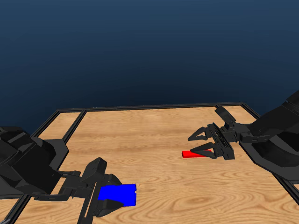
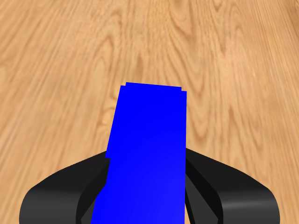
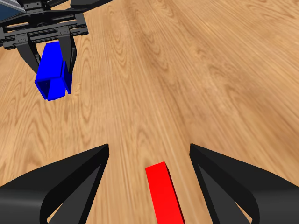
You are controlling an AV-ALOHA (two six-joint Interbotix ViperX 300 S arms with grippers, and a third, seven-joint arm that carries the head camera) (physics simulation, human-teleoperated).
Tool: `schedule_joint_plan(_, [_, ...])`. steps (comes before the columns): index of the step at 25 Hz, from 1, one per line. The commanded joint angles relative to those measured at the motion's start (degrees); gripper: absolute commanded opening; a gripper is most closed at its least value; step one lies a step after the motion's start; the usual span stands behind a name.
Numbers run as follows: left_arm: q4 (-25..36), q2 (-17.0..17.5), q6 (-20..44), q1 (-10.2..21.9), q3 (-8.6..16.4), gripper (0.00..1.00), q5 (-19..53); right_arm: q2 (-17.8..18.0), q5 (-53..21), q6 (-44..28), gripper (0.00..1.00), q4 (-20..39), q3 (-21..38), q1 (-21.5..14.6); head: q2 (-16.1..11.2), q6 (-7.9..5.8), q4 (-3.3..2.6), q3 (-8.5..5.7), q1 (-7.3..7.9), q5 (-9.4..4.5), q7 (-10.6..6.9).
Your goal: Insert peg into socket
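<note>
The blue socket (image 1: pixel 119 193) is clamped between the jaws of my left gripper (image 1: pixel 110 196) at the table's near left, its hollow end pointing toward the middle. Up close, the socket (image 2: pixel 147 149) fills the space between the left gripper's (image 2: pixel 147 186) jaws. The red peg (image 1: pixel 189 154) lies flat on the wood at the right. My right gripper (image 1: pixel 191 145) is open, with one jaw on each side of the peg and neither touching it. In the right wrist view the peg (image 3: pixel 163 193) lies between the spread jaws of the right gripper (image 3: pixel 149 149), and the socket (image 3: pixel 53 72) shows across the table.
The wooden table (image 1: pixel 149 135) has a raised black frame (image 1: pixel 70 126) along its far and left edges. Both arm bases stand at the table's sides.
</note>
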State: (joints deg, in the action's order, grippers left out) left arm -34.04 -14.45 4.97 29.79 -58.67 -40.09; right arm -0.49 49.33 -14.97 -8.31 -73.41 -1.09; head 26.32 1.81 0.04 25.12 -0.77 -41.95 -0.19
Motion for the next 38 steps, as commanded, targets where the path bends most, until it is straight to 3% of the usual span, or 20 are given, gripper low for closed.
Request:
schedule_joint_plan(1, [-3.5,-0.4,1.1,1.7,-0.6,0.0,2.3,1.3,1.9,-1.0,1.0,-0.1,-0.8,-1.5,0.1,-0.74,-0.42,-1.07,-1.54,1.09,-0.73])
schedule_joint_plan(4, [-3.9,4.3,-1.2,0.4,0.5,0.0,1.5,3.9,4.9,-5.7,1.0,-0.4,-3.8,-2.4,0.1,-1.59,-1.01,-1.11,-3.32,2.03,-1.1])
schedule_joint_plan(5, [-3.9,5.6,-1.4,0.6,-0.4,0.0,0.7,5.0,6.6,-7.0,1.0,-0.7,-4.6,-2.8,0.1,-1.88,-1.2,-1.15,-3.84,2.33,-1.32])
schedule_joint_plan(7, [-3.7,8.6,-4.0,-0.2,1.0,0.0,0.9,7.7,9.2,-8.8,1.0,-0.9,-5.6,-3.4,0.2,-2.46,-1.54,-1.22,-4.9,2.97,-1.34])
schedule_joint_plan(11, [-1.6,13.3,-5.9,-2.3,2.1,0.0,2.6,12.5,14.1,-11.0,1.0,-1.4,-7.0,-3.7,0.4,-2.41,-1.7,-1.3,-5.91,3.45,-0.37])
schedule_joint_plan(12, [-2.9,12.2,-7.7,-1.4,1.7,0.0,3.1,13.3,15.2,-11.2,1.0,-1.3,-7.2,-4.0,0.4,-2.42,-1.71,-1.31,-5.95,3.47,-0.34])
schedule_joint_plan(13, [-2.8,13.3,-7.9,-1.9,1.7,0.0,3.7,15.1,17.6,-11.6,1.0,-1.8,-7.2,-4.3,0.5,-2.46,-1.76,-1.29,-6.33,3.55,0.41])
schedule_joint_plan(14, [-2.4,12.8,-7.8,-1.6,1.0,0.0,4.9,15.7,20.5,-11.3,0.38,-2.4,-7.1,-4.4,0.6,-2.46,-1.77,-1.26,-6.41,3.42,0.91])
schedule_joint_plan(15, [-2.9,13.7,-7.6,-2.5,1.4,0.0,5.5,16.7,21.5,-11.2,0.0,-3.1,-7.2,-4.5,0.7,-2.46,-1.77,-1.21,-6.5,3.39,1.32])
schedule_joint_plan(18, [-3.1,15.3,-6.2,-2.9,0.5,0.0,3.9,16.8,23.3,-9.1,0.0,-5.0,-8.6,-5.0,1.0,-2.68,-1.82,-1.24,-6.6,3.3,1.92])
schedule_joint_plan(23, [-1.7,16.5,-5.2,-5.4,-0.3,0.0,6.8,11.0,21.4,-1.6,0.0,-8.6,-7.7,-5.9,1.4,-3.04,-1.86,-1.16,-6.46,3.21,2.19])
schedule_joint_plan(24, [-0.5,17.2,-5.5,-7.2,0.4,0.0,8.7,6.4,20.0,2.9,0.0,-9.2,-6.3,-7.1,1.5,-3.18,-1.83,-1.11,-6.19,3.22,2.42])
schedule_joint_plan(25, [-0.4,17.2,-6.6,-7.5,-0.1,0.0,8.8,3.8,18.0,4.8,0.0,-9.3,-5.0,-7.5,1.6,-3.2,-1.79,-1.06,-6.02,3.13,2.53])
schedule_joint_plan(27, [0.7,19.3,-8.4,-9.3,1.7,0.0,9.5,-0.8,12.7,6.7,0.0,-8.4,-3.0,-8.9,1.8,-3.21,-1.7,-0.95,-5.64,3.07,2.68])
schedule_joint_plan(32, [4.3,19.9,-8.7,-11.7,1.5,0.0,14.8,-7.8,0.8,10.4,0.0,-6.6,2.6,-9.6,1.8,-3.16,-1.53,-0.86,-4.93,3.14,2.57])
schedule_joint_plan(33, [4.3,21.1,-8.6,-12.0,2.9,0.0,14.5,-7.6,0.8,10.5,0.0,-6.7,2.6,-9.6,1.8,-3.16,-1.52,-0.86,-4.92,3.14,2.56])
schedule_joint_plan(34, [6.1,21.8,-9.1,-13.4,3.4,0.0,16.5,-7.5,-5.9,10.7,0.0,-5.3,8.3,-10.5,1.7,-2.86,-1.21,-0.82,-3.73,2.88,2.23])
schedule_joint_plan(35, [6.0,21.6,-10.7,-13.7,2.7,0.0,18.2,-7.1,-7.3,11.2,0.0,-5.2,9.7,-10.6,1.6,-2.77,-1.09,-0.86,-3.3,2.84,2.17])
schedule_joint_plan(36, [6.9,23.1,-10.7,-15.0,4.5,0.0,19.6,-6.7,-9.7,11.5,0.0,-4.9,11.5,-10.6,1.5,-2.71,-0.99,-0.92,-2.89,3.01,1.97])
schedule_joint_plan(38, [8.7,24.5,-12.2,-16.1,4.7,0.0,20.2,-6.2,-12.2,11.8,0.0,-4.4,13.3,-10.5,1.4,-2.6,-0.81,-0.95,-2.17,3.01,1.66])
